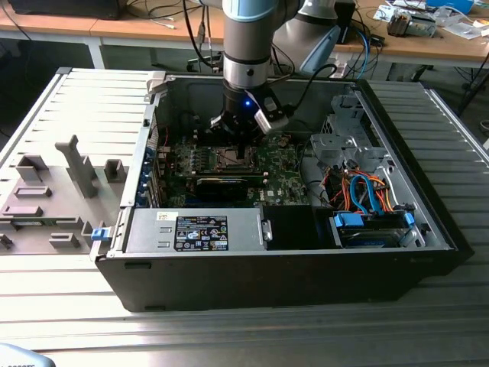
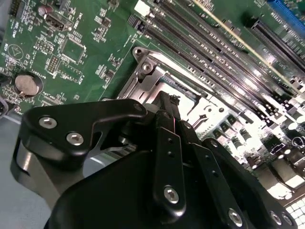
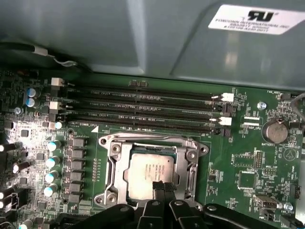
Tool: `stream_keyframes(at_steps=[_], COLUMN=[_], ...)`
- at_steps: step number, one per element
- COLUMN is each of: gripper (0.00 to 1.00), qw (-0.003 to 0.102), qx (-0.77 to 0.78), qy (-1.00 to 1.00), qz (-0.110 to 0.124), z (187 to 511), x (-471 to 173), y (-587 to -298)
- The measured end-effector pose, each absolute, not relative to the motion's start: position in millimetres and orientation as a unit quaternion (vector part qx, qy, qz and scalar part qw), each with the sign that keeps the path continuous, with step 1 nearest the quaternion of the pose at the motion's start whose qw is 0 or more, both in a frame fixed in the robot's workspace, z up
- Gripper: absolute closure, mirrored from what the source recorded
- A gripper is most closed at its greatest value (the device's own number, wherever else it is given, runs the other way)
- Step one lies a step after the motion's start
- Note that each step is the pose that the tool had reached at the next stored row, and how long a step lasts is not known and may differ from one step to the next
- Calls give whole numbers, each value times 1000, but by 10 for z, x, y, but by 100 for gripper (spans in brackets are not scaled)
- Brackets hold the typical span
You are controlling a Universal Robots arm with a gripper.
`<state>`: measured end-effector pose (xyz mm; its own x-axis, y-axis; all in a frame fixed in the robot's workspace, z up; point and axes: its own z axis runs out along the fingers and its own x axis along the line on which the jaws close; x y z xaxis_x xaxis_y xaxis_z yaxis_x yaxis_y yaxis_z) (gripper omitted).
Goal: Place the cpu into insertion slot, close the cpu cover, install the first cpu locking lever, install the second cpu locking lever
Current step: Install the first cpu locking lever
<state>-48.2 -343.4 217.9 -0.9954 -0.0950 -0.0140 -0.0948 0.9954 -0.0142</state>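
A: Gripper state?

B: Gripper is down over the insertion slot inside the open computer case. In the first wrist view the dark fingertips sit pressed together with no gap, right at the near edge of the cpu. So closed, nothing visibly held between them. Whether the tips actually touch the chip, cannot tell; they overlap it in the picture.

A: And the cpu?

B: Lying flat in the slot, silver face up. The cpu cover looks closed down around it as a metal frame, though the near side is hidden behind the fingers.

A: Second wrist view?

B: The gripper body blocks most of it. The fingers run together to a point over the slot's metal frame.

A: Surroundings?

B: Green motherboard. Four long black memory slots just beyond the socket, a row of capacitors beside it, a coin battery on the other side, well apart. In the exterior view the arm comes straight down into the case; a black card sits just in front of the socket, bundled orange and blue cables toward the exterior view's right, grey plastic fixtures on the table at the exterior view's left.
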Motion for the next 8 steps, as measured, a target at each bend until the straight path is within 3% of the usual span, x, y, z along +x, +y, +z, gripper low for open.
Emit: stream_keyframes(at_steps=[8], gripper=[89], qw=[7], qx=[-47], qy=[999], qz=[-8], z=[2286], x=[-482], y=[-3437])
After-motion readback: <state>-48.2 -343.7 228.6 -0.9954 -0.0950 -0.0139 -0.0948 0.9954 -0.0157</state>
